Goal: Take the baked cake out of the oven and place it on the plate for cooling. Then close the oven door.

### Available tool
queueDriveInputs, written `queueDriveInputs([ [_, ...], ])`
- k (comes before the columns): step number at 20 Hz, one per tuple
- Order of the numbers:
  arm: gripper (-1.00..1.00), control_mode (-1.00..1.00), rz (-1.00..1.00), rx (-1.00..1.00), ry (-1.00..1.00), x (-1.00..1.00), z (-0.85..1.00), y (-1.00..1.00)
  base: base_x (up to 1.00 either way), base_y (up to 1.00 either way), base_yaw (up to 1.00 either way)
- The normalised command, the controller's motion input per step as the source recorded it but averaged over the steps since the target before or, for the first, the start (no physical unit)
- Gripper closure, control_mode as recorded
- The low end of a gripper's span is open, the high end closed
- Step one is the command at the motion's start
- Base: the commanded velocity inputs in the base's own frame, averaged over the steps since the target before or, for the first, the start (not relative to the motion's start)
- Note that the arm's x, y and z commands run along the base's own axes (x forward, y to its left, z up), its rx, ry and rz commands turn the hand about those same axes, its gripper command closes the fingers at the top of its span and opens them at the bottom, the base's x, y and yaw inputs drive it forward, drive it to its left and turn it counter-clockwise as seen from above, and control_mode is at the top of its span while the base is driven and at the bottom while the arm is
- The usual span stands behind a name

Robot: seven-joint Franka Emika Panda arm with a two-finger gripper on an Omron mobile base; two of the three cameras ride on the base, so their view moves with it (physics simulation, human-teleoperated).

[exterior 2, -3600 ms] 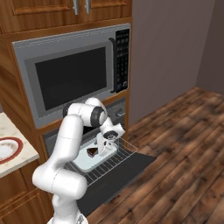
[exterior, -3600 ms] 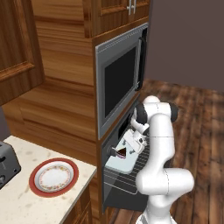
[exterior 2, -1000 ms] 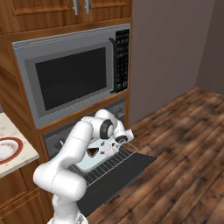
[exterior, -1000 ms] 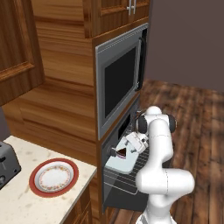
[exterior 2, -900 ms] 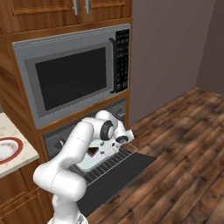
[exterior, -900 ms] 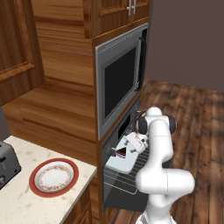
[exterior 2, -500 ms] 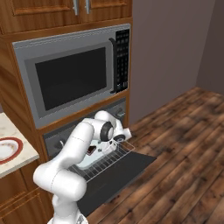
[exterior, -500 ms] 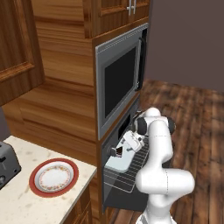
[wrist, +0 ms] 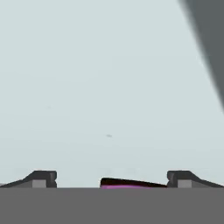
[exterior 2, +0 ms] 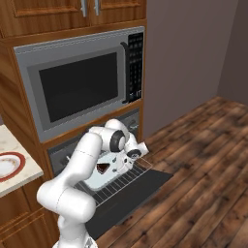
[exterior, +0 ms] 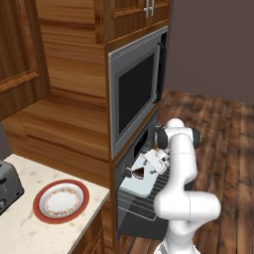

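Left base view first: oven (exterior: 130, 171) sitting centre-low in the frame under the microwave (exterior: 136, 94), oven door (exterior: 149, 225) dropped flat at the bottom centre. Gripper (exterior: 140, 170) reaching in over the pulled-out rack (exterior: 141, 191) just below centre, right up against the baked cake (exterior: 138, 172), a small dark wedge on a pale tray. Hard to tell finger spacing from this side. Plate (exterior: 61, 201) down in the lower left on the speckled counter (exterior: 30, 233), red rim, well apart from the oven, with a toaster (exterior: 9, 184) at the left edge.

Right base view: same deal from the other side. Cake (exterior 2: 102, 167) left of centre, lower half of the frame, on the tray over the rack (exterior 2: 118, 184). Gripper (exterior 2: 116, 164) just to its right, close by, not closed on it as far as visible. Door (exterior 2: 131, 196) lying open across the lower middle. Slice of plate (exterior 2: 8, 165) poking in at the left edge.

Hand view: fingertips (wrist: 41, 178) low at the bottom, spread wide to left and right. Thin dark sliver of cake (wrist: 131, 183) bottom centre between them, touching neither. Pale flat surface behind.
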Motion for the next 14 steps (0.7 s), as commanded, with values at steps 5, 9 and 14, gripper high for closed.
queueDriveInputs([
  [5, -1.00, -1.00, -0.04, -0.11, -0.12, -0.50, 0.07, -0.60, 0.00, 0.00, 0.00],
  [9, -1.00, -1.00, -0.04, -0.09, -0.07, -0.38, 0.37, -0.44, 0.00, 0.00, 0.00],
  [14, -1.00, -1.00, -0.05, -0.11, -0.03, -0.01, 0.56, 0.32, 0.00, 0.00, 0.00],
])
